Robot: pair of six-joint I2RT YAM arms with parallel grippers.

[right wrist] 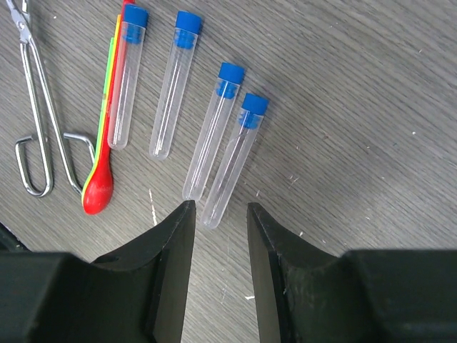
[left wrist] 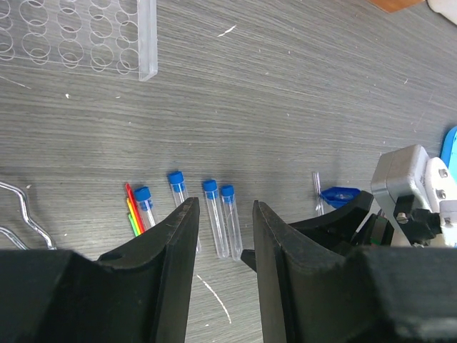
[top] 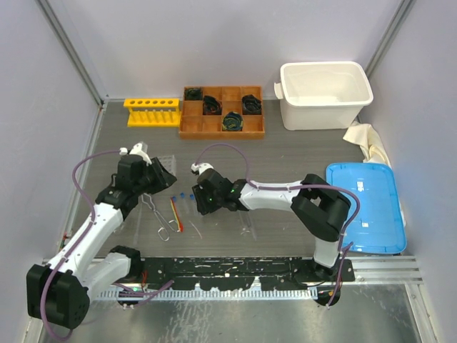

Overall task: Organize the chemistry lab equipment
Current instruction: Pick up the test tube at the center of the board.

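Note:
Several clear test tubes (right wrist: 171, 86) with blue caps lie side by side on the grey table. They show too in the left wrist view as test tubes (left wrist: 213, 218). My right gripper (right wrist: 216, 209) is open, and its tips flank the round end of the rightmost tube (right wrist: 232, 161). My left gripper (left wrist: 225, 207) is open over the same row from the other side, with nothing in it. Metal tongs (right wrist: 36, 107) and a red-orange stick (right wrist: 100, 179) lie beside the tubes. The blue-bulb dropper (left wrist: 335, 196) lies near the right arm. The yellow rack (top: 152, 111) stands at the back left.
A wooden compartment tray (top: 221, 127) with dark round items sits beside the yellow rack. At the back right stands a white bin (top: 325, 93), with a cloth (top: 368, 143) and a blue lid (top: 365, 206) in front of it. A clear plastic hole rack (left wrist: 78, 36) lies near the left gripper.

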